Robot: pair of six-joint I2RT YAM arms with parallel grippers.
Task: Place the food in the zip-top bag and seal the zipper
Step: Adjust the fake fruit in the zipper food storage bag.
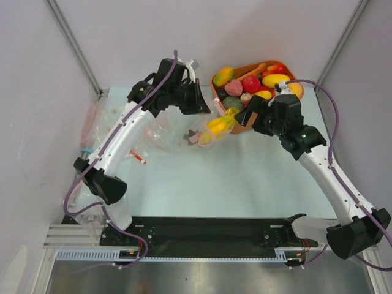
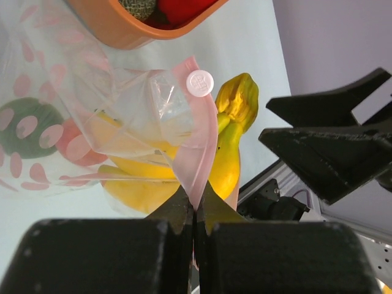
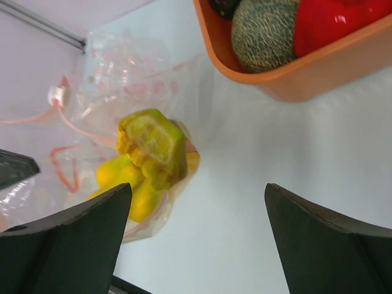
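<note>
The zip-top bag (image 1: pixel 164 131) hangs in the air left of the tub, clear with pink dots (image 2: pixel 37 122). My left gripper (image 2: pixel 196 205) is shut on its pale pink zipper strip (image 2: pixel 199 147), holding the mouth up; the top view shows this left gripper (image 1: pixel 201 109) above the bag's mouth. A yellow banana bunch (image 1: pixel 217 125) lies in the mouth, its stem end (image 2: pixel 236 101) sticking out. Green and red food (image 2: pixel 24 131) shows through the bag. My right gripper (image 3: pixel 197 196) is open just right of the bananas (image 3: pixel 150 150), holding nothing, and in the top view the right gripper (image 1: pixel 244 116) sits between the bananas and the tub.
An orange tub (image 1: pixel 218 92) of more toy food, including a netted melon (image 3: pixel 263 33) and a red piece (image 3: pixel 331 24), stands just behind both grippers. Other clear bags (image 1: pixel 92 125) lie along the left wall.
</note>
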